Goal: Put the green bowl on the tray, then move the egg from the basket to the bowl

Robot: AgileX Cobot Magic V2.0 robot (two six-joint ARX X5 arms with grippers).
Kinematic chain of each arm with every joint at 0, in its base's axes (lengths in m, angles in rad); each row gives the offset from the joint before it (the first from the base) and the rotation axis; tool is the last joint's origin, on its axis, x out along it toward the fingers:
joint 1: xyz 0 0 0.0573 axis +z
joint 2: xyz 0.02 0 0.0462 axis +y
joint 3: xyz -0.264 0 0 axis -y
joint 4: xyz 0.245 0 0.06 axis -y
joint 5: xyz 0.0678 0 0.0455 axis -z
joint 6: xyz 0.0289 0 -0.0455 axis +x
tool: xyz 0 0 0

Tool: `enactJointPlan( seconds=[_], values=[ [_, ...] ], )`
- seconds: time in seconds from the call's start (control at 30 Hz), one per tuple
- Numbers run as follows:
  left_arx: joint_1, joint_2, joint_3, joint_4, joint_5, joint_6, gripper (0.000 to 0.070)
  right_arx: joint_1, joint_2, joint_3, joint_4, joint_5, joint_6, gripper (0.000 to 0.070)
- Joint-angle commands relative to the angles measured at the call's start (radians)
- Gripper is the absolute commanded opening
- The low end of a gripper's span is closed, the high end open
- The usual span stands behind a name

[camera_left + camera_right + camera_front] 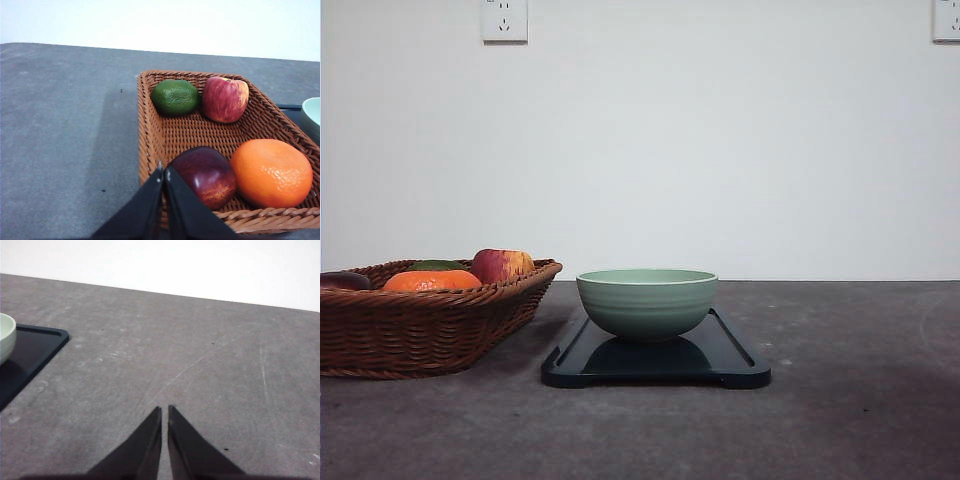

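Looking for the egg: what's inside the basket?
In the basket: a lime, an apple, an orange and a dark red fruit. No egg visible; the left pincer covers the near rim.

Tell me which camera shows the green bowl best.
The front view: the green bowl stands whole, side-on, upright on the tray. The left wrist view catches just a sliver of its rim at the picture's edge; the right wrist view shows a slice of its side over the tray's corner.
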Motion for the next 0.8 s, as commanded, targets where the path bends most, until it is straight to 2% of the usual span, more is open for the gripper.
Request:
enactJointPlan(
  seconds=[0.0, 0.77],
  values=[
    [0.002, -0.002, -0.019, -0.004, -0.002, -0.001, 0.0, 0.0, -0.001, -0.005, 0.008, 0.0, 0.01, 0.0014],
    [0.002, -0.002, -0.019, -0.003, -0.002, -0.001, 0.0, 0.0, -0.001, -0.005, 0.008, 0.0, 0.01, 0.0014]
  ],
)
